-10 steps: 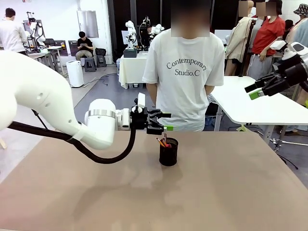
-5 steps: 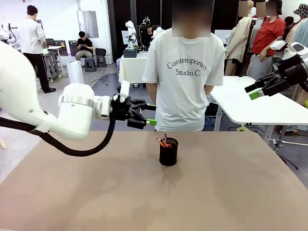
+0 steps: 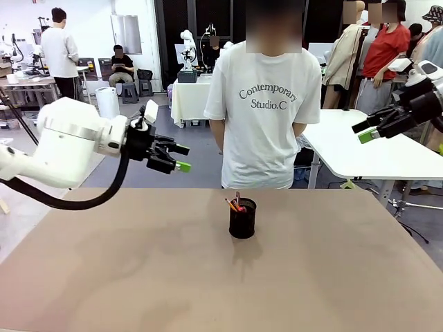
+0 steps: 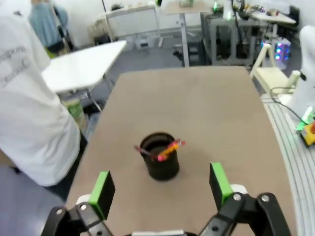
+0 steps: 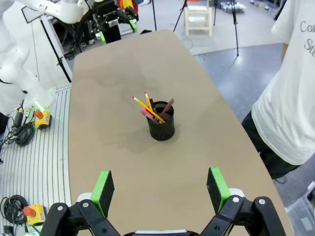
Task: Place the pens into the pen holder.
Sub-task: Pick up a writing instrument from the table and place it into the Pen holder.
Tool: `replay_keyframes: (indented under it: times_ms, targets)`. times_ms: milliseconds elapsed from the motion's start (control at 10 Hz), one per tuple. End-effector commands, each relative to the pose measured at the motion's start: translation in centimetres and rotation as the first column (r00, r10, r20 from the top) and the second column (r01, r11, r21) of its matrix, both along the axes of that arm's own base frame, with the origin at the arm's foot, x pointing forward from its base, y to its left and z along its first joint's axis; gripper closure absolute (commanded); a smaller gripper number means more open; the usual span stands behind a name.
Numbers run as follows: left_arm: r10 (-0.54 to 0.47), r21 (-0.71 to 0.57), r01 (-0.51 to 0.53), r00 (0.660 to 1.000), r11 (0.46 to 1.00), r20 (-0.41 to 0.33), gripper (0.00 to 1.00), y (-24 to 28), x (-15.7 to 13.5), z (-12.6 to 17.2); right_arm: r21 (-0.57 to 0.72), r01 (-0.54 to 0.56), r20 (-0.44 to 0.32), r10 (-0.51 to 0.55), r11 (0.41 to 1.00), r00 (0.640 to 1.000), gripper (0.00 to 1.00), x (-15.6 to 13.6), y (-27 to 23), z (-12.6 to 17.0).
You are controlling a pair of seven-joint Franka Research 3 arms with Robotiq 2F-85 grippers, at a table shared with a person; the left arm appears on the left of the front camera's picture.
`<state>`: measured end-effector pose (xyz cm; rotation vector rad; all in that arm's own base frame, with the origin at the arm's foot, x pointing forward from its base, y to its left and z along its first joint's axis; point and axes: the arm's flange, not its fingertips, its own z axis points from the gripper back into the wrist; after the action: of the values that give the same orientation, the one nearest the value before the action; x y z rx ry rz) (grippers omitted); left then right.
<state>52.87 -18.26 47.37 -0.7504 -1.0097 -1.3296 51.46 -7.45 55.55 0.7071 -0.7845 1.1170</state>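
As the pens (image 3: pixel 234 203) are seen standing together inside the pen holder (image 3: pixel 242 220), the task is judged to be finished or very nearly so. The pen holder, a small black mesh cup, is set upright on the brown table (image 3: pixel 138 277), near its middle and toward the far edge, just in front of a person (image 3: pixel 266 111) in a white shirt who is standing behind the table. From the right wrist view, the pens (image 5: pixel 152 110) can be made out leaning at angles above the rim of the pen holder (image 5: pixel 161 127): yellow-orange pencil-like ones, a reddish-brown one and a dark one. No loose pen is seen on the table in any view, so nothing appears to be left to collect.

The left gripper (image 3: pixel 176 158) is held in the air above the table's left side, well apart from the pen holder, its jaws spread wide with nothing between them. The right gripper (image 3: pixel 365 131) is raised at the far right, well clear of the table, its jaws also wide and empty. In the left wrist view, the pen holder (image 4: pixel 160 157) is framed between the green pads (image 4: pixel 103 189).
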Motion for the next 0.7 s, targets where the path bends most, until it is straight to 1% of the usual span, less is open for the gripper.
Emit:
replay_keyframes:
  times_ms: [0, 100, 200, 400, 600]
  targets:
    - [-0.01, 0.081, 0.022, 0.989, 0.996, -0.149, 0.0, 1.4, -0.2, 2.1, -0.01, -0.001, 0.001, 0.001, 1.0, 1.0, 0.0, 0.0, 0.1, 0.4]
    - [0.011, 0.121, 0.013, 0.98, 0.993, -0.197, 0.0, 2.1, 0.2, 2.6, -0.01, -0.001, 0.001, 0.001, 1.0, 1.0, 0.0, 0.0, 0.1, 0.4]
    - [0.065, 0.17, -0.029, 0.976, 0.985, -0.209, 0.0, 2.7, 0.4, 3.2, -0.01, -0.001, 0.001, 0.001, 1.0, 1.0, 0.0, 0.0, 0.1, 0.4]
    - [0.108, 0.216, -0.071, 0.981, 0.974, -0.162, 0.0, 4.8, 0.8, 4.5, -0.01, -0.001, 0.001, 0.001, 1.0, 1.0, 0.0, 0.0, 0.1, 0.4]
    - [0.124, 0.23, -0.101, 0.988, 0.968, -0.089, 0.0, 6.5, 0.2, 6.0, -0.01, -0.001, 0.001, 0.001, 1.0, 1.0, 0.0, 0.0, 0.1, 0.4]
